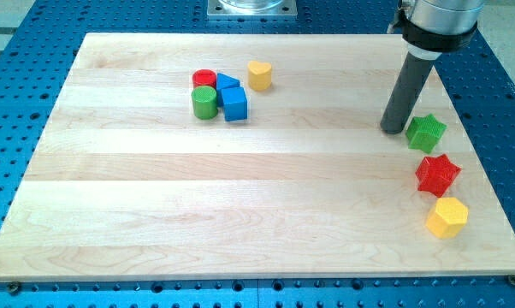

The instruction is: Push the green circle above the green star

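While beside green star (426, 132), tip (392, 130).

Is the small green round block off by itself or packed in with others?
Packed in: the green circle block touches the red round block and sits beside the blue cube.

The green circle (204, 102) was a short, ribbed cylinder standing upright on its flat base, its round top face showing. It sat in the upper left part of the table, well apart from the green star (426, 132), which lay far off toward the view's right edge. The circle was packed into a small cluster, touching or very nearly touching the blocks just above it and to its right. The green star was a ribbed, pointed block lying flat, its star-shaped face turned up. It rested near the table's right edge, roughly level with the circle, only slightly lower in the view.
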Motion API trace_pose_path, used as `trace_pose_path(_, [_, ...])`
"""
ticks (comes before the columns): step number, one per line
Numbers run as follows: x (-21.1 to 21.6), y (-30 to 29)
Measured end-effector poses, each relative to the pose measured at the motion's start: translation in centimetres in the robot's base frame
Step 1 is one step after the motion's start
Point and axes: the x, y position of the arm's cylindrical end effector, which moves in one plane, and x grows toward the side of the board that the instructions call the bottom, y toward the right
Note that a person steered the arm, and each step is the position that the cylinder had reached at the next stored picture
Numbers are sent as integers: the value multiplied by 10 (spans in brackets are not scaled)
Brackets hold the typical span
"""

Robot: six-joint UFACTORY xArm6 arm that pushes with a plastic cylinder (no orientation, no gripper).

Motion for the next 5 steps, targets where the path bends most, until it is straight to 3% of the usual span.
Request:
trace_pose_path(1, [0, 0])
trace_pose_path(2, [24, -101])
trace_pose_path(4, [17, -369])
trace_pose_path(5, [-15, -342])
